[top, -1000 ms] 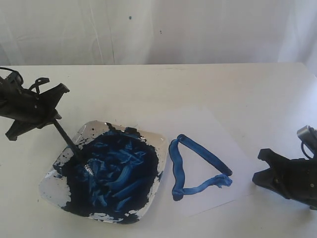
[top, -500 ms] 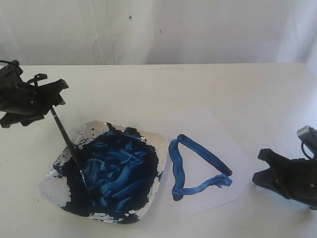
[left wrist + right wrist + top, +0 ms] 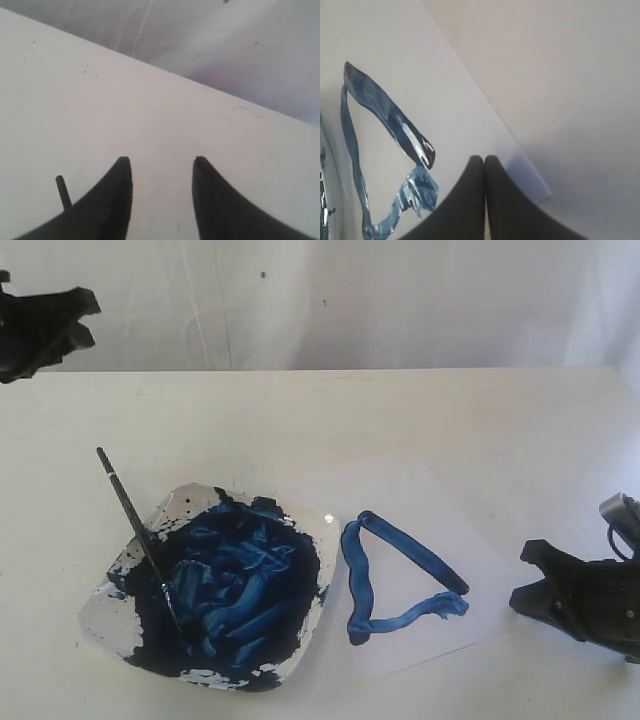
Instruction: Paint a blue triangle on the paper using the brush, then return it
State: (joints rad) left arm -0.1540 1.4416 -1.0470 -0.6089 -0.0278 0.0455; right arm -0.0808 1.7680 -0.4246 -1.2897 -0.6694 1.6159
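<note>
Resting in dish (image 3: 108, 608), brush (image 3: 130, 508) | left end effector (image 3: 160, 161) well apart, jaws spread, empty | right end effector (image 3: 484, 159) pinched closed, empty

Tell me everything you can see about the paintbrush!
The brush is long and thin, with a black handle. It lies slanted across the rim of the white dish. Its bristle end is sunk in the dark blue paint, so the bristles are hidden. Its handle end pokes out past the dish, over the table. Nothing holds it: the left gripper is open and well away from it.
</note>
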